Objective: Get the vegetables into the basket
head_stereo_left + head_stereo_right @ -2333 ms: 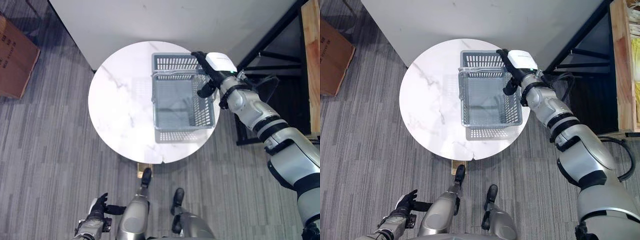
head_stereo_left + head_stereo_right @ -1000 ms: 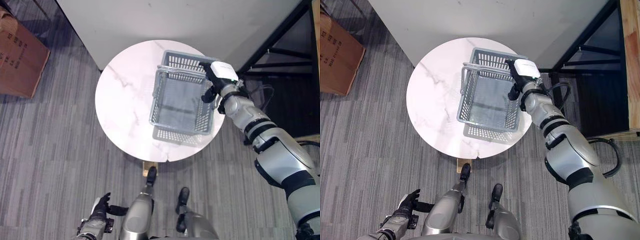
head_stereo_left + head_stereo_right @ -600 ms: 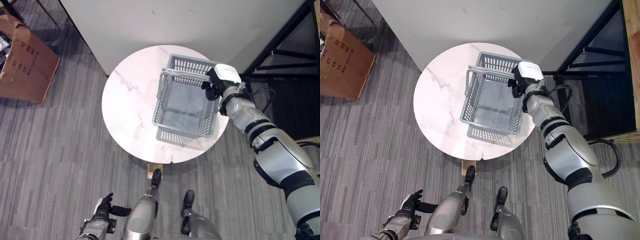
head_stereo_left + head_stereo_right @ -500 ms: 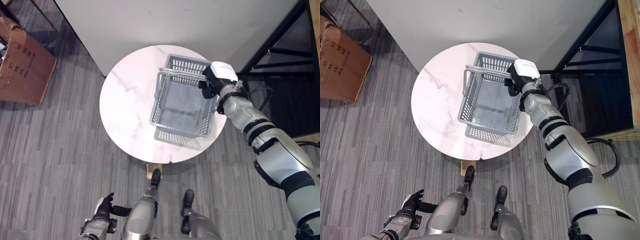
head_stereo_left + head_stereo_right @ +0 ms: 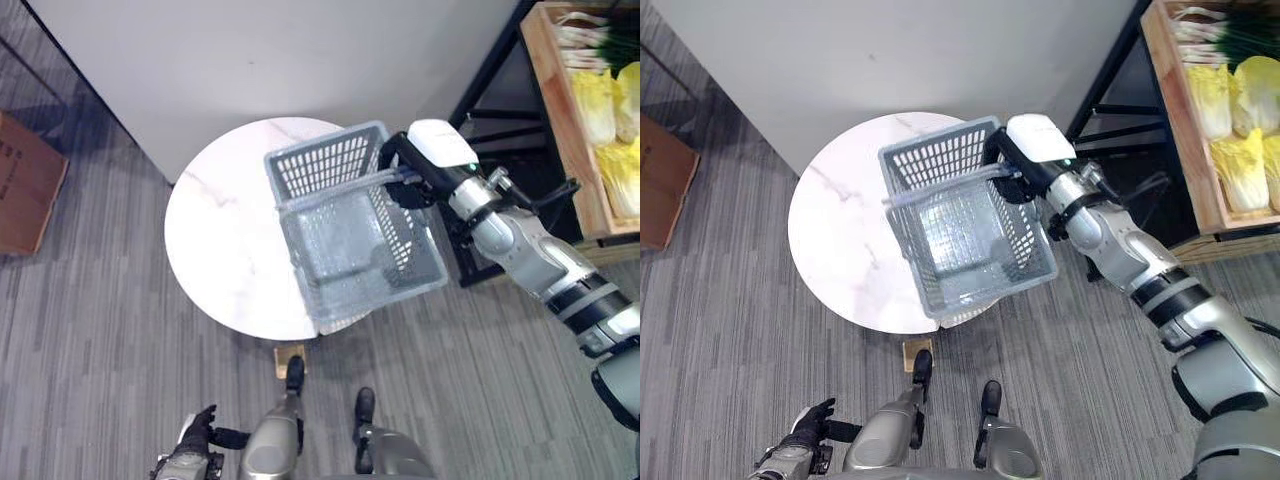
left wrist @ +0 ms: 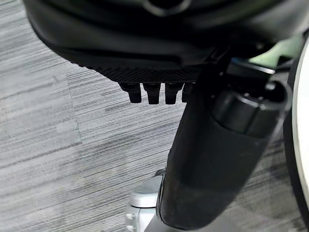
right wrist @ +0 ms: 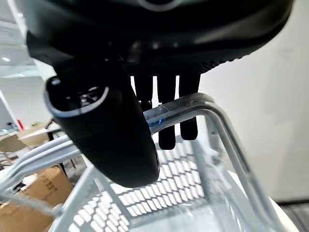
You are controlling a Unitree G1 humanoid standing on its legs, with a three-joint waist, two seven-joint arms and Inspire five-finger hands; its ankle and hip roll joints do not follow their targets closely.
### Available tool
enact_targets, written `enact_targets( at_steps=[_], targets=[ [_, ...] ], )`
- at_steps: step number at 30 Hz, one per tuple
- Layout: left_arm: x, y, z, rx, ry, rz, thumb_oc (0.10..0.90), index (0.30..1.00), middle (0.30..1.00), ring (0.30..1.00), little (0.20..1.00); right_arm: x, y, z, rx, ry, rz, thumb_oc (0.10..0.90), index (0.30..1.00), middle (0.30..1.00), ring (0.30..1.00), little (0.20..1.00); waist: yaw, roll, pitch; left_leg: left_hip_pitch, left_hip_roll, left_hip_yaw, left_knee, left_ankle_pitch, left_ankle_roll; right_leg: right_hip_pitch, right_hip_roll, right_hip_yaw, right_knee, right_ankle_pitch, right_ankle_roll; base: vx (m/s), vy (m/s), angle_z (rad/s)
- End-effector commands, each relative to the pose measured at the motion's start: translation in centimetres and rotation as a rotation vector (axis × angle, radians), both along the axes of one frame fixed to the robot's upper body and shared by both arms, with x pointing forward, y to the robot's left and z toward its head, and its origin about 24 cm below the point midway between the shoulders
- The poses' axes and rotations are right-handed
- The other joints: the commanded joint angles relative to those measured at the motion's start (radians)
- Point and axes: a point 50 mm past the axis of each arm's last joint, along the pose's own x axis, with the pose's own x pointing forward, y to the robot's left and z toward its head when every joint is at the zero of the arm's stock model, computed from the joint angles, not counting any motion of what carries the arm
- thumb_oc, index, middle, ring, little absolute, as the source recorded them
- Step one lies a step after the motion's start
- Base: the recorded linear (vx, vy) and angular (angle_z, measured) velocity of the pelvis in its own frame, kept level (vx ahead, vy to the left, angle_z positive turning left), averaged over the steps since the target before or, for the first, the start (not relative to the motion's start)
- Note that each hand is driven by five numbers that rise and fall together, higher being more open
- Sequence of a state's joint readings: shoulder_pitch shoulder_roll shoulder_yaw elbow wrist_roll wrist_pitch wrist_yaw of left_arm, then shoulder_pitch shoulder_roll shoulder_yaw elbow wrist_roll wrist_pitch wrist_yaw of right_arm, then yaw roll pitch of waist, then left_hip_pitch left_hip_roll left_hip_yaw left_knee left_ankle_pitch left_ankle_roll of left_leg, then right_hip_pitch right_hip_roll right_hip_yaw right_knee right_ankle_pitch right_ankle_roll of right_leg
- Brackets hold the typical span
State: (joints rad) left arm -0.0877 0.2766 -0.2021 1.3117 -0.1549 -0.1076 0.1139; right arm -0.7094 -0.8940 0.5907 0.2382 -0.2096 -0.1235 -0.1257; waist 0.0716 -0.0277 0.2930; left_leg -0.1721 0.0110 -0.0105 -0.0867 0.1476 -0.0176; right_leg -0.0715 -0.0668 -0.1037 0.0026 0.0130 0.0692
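Grey basket (image 5: 355, 235) hangs tilted over the table (image 5: 220, 250) edge — we see our right robot hand (image 5: 420, 160) clenched round its handle (image 7: 193, 108); left robot hand (image 5: 195, 440) — fingers relaxed, low by the floor.

Grey mesh basket (image 5: 355, 235) empty, tilted, w/ pale veg (image 5: 1225, 100) in wooden crate, well apart

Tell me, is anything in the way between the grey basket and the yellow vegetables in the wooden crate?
Nothing visible blocks it. The right hand holds the empty grey plastic basket by its handle, off the round white marble table. Between it and the yellow vegetables in the wooden crate there is only a black metal frame.
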Motion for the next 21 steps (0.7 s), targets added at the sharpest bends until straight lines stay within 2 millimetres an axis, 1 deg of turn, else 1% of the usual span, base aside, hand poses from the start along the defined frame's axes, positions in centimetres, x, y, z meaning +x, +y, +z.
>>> enact_targets(
  at_steps=[1, 3, 5, 9, 10, 11, 16, 18, 19, 21],
  targets=[
    [-3.0, 0.9, -0.6, 0.032, 0.121, -0.021, 0.900, 1.000, 1.000, 1.000, 1.000, -1.1, 1.7, 6.8, 0.220, -0.216, 0.172, 0.400, 0.300, 0.300, 0.300, 0.300, 0.016, -0.042, -0.073, 0.030, 0.043, 0.032, 0.063, -0.074, -0.031, -0.069, -0.119, 0.033, 0.025, 0.091, 0.078, 0.00, -0.013, -0.10],
    [-3.5, 0.6, -0.8, 0.022, 0.136, -0.028, 0.900, 1.000, 1.000, 1.000, 1.000, -1.7, 1.3, 6.0, 0.243, -0.188, 0.179, 0.400, 0.300, 0.300, 0.300, 0.300, 0.008, -0.039, -0.077, 0.039, 0.046, 0.038, 0.061, -0.074, -0.033, -0.064, -0.118, 0.037, 0.022, 0.091, 0.078, 0.00, -0.016, -0.21],
    [-4.2, 0.4, -0.9, 0.012, 0.154, -0.031, 0.900, 1.000, 1.000, 1.000, 1.000, -2.8, 0.7, 5.5, 0.224, -0.169, 0.195, 0.400, 0.300, 0.300, 0.300, 0.300, -0.003, -0.034, -0.084, 0.050, 0.052, 0.047, 0.058, -0.074, -0.037, -0.058, -0.115, 0.043, 0.017, 0.092, 0.078, 0.00, -0.026, -0.11],
    [-4.5, 0.4, -1.0, 0.008, 0.164, -0.033, 0.900, 1.000, 1.000, 1.000, 1.000, -3.2, 0.2, 4.8, 0.218, -0.145, 0.189, 0.400, 0.300, 0.300, 0.300, 0.300, -0.009, -0.031, -0.088, 0.054, 0.056, 0.050, 0.059, -0.075, -0.038, -0.056, -0.113, 0.045, 0.015, 0.091, 0.078, 0.01, -0.013, -0.07],
    [-5.0, 0.3, -1.2, 0.001, 0.182, -0.036, 0.900, 1.000, 1.000, 1.000, 1.000, -3.8, -0.3, 4.2, 0.189, -0.108, 0.189, 0.400, 0.300, 0.300, 0.300, 0.300, -0.021, -0.028, -0.095, 0.065, 0.059, 0.059, 0.067, -0.081, -0.038, -0.051, -0.111, 0.050, 0.017, 0.088, 0.077, 0.02, -0.013, -0.11],
    [-5.1, 0.3, -1.2, 0.001, 0.182, -0.037, 0.900, 1.000, 1.000, 1.000, 1.000, -3.8, -0.4, 4.1, 0.190, -0.108, 0.188, 0.400, 0.300, 0.300, 0.300, 0.300, -0.020, -0.028, -0.095, 0.065, 0.059, 0.059, 0.068, -0.081, -0.038, -0.051, -0.111, 0.050, 0.017, 0.088, 0.077, 0.03, -0.014, -0.12],
    [-5.5, 0.1, -1.3, -0.013, 0.189, -0.031, 0.900, 1.000, 1.000, 1.000, 1.000, -4.8, -1.6, 3.1, 0.195, -0.072, 0.165, 0.400, 0.300, 0.300, 0.300, 0.300, -0.036, -0.026, -0.105, 0.083, 0.059, 0.075, 0.097, -0.106, -0.037, -0.039, -0.113, 0.060, 0.027, 0.082, 0.081, 0.03, 0.007, -0.09],
    [-5.6, 0.0, -1.3, -0.017, 0.190, -0.039, 0.900, 1.000, 1.000, 1.000, 1.000, -5.3, -2.4, 2.7, 0.182, -0.064, 0.141, 0.400, 0.300, 0.300, 0.300, 0.300, -0.048, -0.028, -0.110, 0.090, 0.054, 0.086, 0.134, -0.132, -0.033, -0.034, -0.119, 0.065, 0.047, 0.074, 0.088, 0.03, 0.053, -0.18],
    [-5.6, 0.0, -1.3, -0.016, 0.191, -0.041, 0.900, 1.000, 1.000, 1.000, 1.000, -5.4, -2.4, 2.7, 0.182, -0.064, 0.139, 0.400, 0.300, 0.300, 0.300, 0.300, -0.046, -0.029, -0.110, 0.089, 0.054, 0.086, 0.136, -0.134, -0.033, -0.035, -0.119, 0.066, 0.048, 0.073, 0.088, 0.01, 0.067, -0.14],
    [-5.4, -0.1, -1.3, -0.015, 0.191, -0.048, 0.900, 1.000, 1.000, 1.000, 1.000, -5.7, -3.1, 2.6, 0.185, -0.072, 0.114, 0.400, 0.300, 0.300, 0.300, 0.300, -0.058, -0.031, -0.109, 0.090, 0.044, 0.094, 0.171, -0.156, -0.031, -0.031, -0.126, 0.073, 0.074, 0.064, 0.093, 0.01, 0.084, -0.12]
  ],
)
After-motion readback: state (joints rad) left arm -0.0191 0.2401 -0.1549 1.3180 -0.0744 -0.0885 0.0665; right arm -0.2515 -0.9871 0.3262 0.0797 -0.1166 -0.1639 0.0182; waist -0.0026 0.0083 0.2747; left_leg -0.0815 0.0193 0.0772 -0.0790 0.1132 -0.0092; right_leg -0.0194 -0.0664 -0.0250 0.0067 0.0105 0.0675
